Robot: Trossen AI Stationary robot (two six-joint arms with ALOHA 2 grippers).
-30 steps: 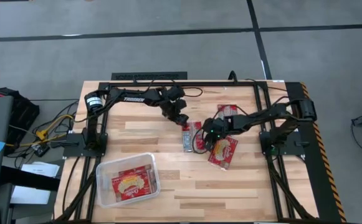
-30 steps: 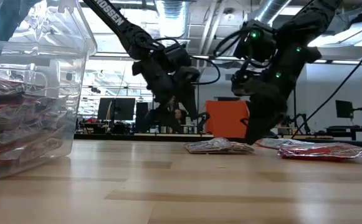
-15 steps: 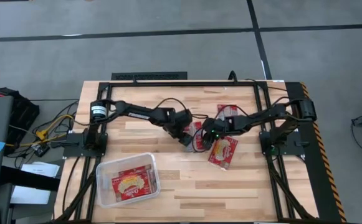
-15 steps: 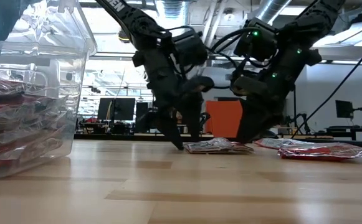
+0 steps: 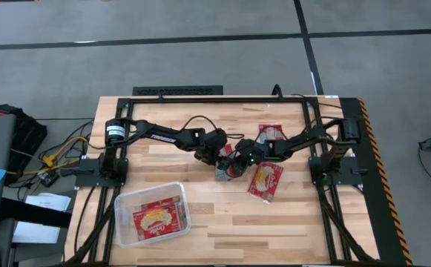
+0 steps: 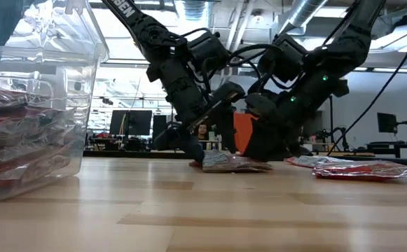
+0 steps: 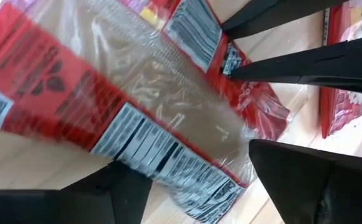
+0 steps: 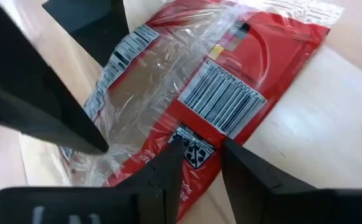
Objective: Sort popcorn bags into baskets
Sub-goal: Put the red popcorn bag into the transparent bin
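A red popcorn bag with a clear window and barcodes [image 5: 225, 169] [image 6: 231, 163] lies flat mid-table, underside up. My left gripper [image 5: 219, 157] [image 7: 190, 162] is open and low over it, one finger on either side of its short end. My right gripper [image 5: 239, 159] [image 8: 202, 146] comes from the right, its fingers a narrow gap apart, tips at the bag's opposite edge. The clear tub [image 5: 122, 200] [image 6: 28, 105] near the table's near-left corner holds several red bags. My left gripper stands with its fingers [image 7: 293, 180] astride the bag's short end [image 7: 187, 180], slanting down from the far-left; whether they touch it I cannot tell. My right gripper sets its fingertips [image 8: 168, 162] on the bag's red edge beside the barcode [image 8: 199, 152], slanting down from the table's right. The bag lies flat on the wood. Whether that edge is pinched I cannot tell.
Two more bags lie to the right: one [image 5: 265, 180] toward the near side, one [image 5: 269, 133] toward the far side. Both arms crowd the table's middle. Bare wood lies between the bag and the tub.
My left gripper has swung from the far side toward the bag and come down, ending astride its end. My right gripper has moved toward the table's left and tipped lower, down to the bag's edge.
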